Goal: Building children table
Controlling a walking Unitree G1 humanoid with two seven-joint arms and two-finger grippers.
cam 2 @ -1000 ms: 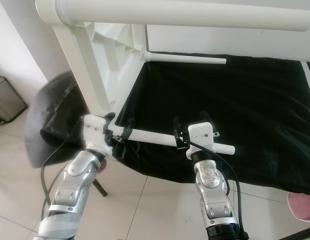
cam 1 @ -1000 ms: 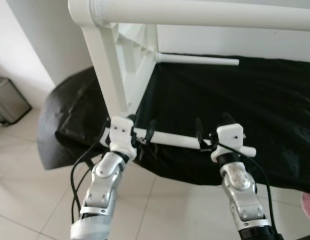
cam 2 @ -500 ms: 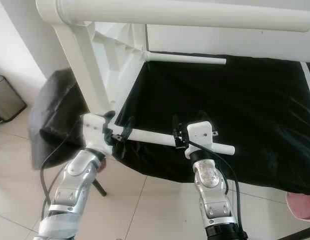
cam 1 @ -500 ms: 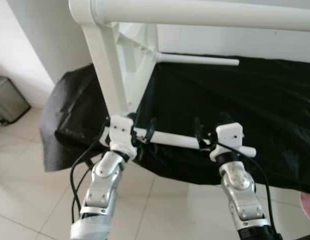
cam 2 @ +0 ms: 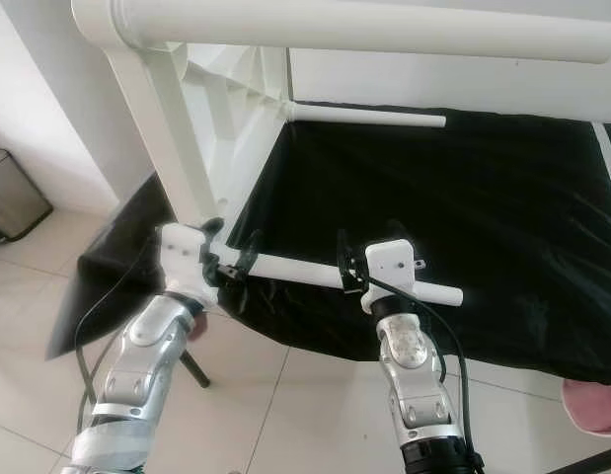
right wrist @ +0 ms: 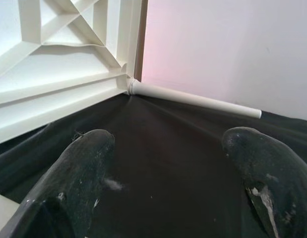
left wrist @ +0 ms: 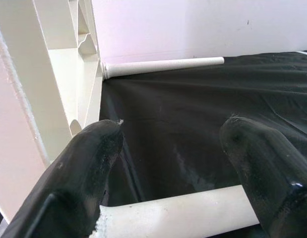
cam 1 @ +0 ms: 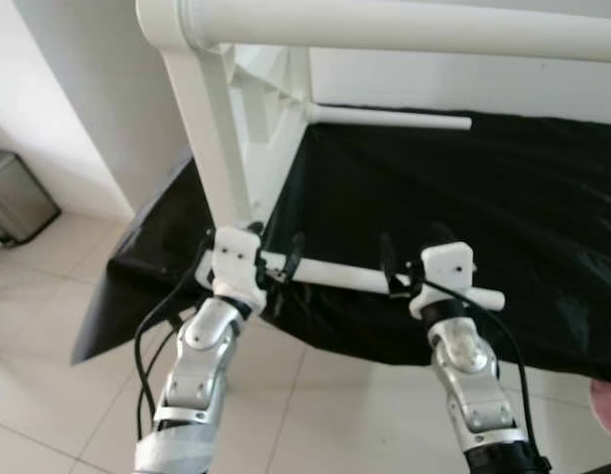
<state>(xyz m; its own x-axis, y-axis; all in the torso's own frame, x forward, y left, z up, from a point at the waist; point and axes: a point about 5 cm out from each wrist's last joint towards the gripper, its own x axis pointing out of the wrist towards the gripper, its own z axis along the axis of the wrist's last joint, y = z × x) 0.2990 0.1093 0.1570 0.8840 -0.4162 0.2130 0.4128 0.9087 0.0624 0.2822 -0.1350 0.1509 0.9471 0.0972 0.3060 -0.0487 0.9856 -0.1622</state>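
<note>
While both arms reach forward over the tiled floor (cam 1: 48,326), the left gripper (cam 1: 275,267) and the right gripper (cam 1: 409,265) are over one white table leg (cam 1: 344,277) that juts level from the near bottom corner of the table top. In both wrist views the black fingers stand well apart: the left pair has the leg lying crosswise under the fingers (left wrist: 89,168) without pinching it, and the right pair shows dark cloth between its fingers (right wrist: 79,168), so both sets of jaws are open, over the leg and not clamping.

Beyond them, the white table top (cam 2: 226,128) stands on its edge with its ribbed underside facing the black cloth (cam 1: 483,197) spread behind. A second leg (cam 1: 389,118) sticks out from the far corner, and a third leg (cam 2: 364,30) runs across the top of the head views.

My guess is that the near leg is being seated or turned into its socket. With open fingers it could slip or sag at the free end, and a crooked push could cross the thread or tip the upright top, which seems to rest on little more than its edge.

A small metal bin (cam 1: 17,197) stands by the wall on the left, well apart; something pink (cam 2: 591,405) lies at the right edge, and nothing blocks the leg itself
</note>
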